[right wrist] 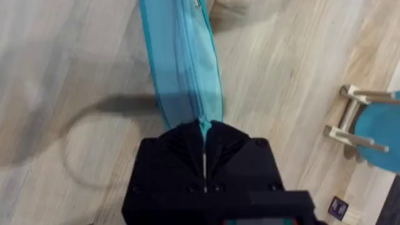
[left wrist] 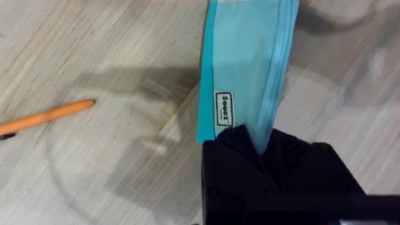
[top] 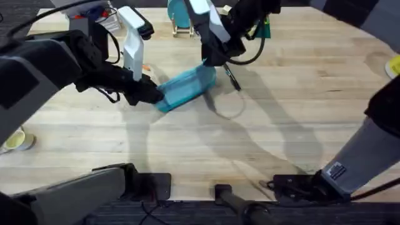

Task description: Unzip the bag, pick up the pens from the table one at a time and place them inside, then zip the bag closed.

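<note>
your table (top: 262,125) is the pale plank top under everything, and the bag (top: 186,87) is held above it as your landmark, a light blue pouch stretched slantwise in the overhead view, its zipper running lengthwise. your left gripper (top: 152,94) sits at the bag's end nearer the left arm's side, jaws clenched on the fabric there; in the left wrist view the black fingers (left wrist: 250,156) pinch the bag (left wrist: 244,62) just beside its small sewn label (left wrist: 224,109). your right gripper (top: 211,59) is at the bag's opposite end, jaws pinched together on the zipper line, where the right wrist view shows the bag (right wrist: 181,62) running straight into the closed fingers (right wrist: 181,150). beyond the bag stands a round teal object on a wooden stand (top: 181,19). the black pen (top: 232,78) lies on the table just beside the bag's right-gripper end. the orange pen (left wrist: 47,117) lies on the table off the bag's left-gripper end, apart from the fabric.
</note>
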